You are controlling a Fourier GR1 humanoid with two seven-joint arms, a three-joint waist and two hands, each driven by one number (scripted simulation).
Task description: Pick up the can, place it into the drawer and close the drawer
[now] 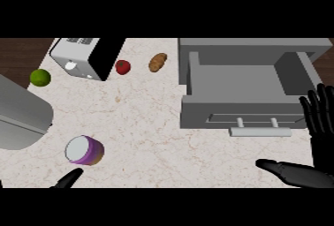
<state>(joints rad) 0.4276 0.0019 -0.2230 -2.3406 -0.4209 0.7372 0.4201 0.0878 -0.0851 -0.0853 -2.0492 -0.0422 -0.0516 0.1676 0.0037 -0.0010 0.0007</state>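
Observation:
The can (84,150) is purple with a white top and lies tilted on the marble counter at the lower left. Just below it, at the view's lower edge, only a black tip of my left hand (69,178) shows, a little short of the can. The grey drawer (243,112) stands pulled open at the upper right, its inside bare and its pale handle (259,131) facing me. My right hand (322,152) is open at the right edge, fingers straight beside the drawer's front corner and thumb stretched left. It holds nothing.
A white and black toaster (83,57) stands at the back left. Near it lie a green lime (39,77), a red tomato (123,66) and a brown potato (158,62). A large grey rounded shape (20,114) fills the left edge.

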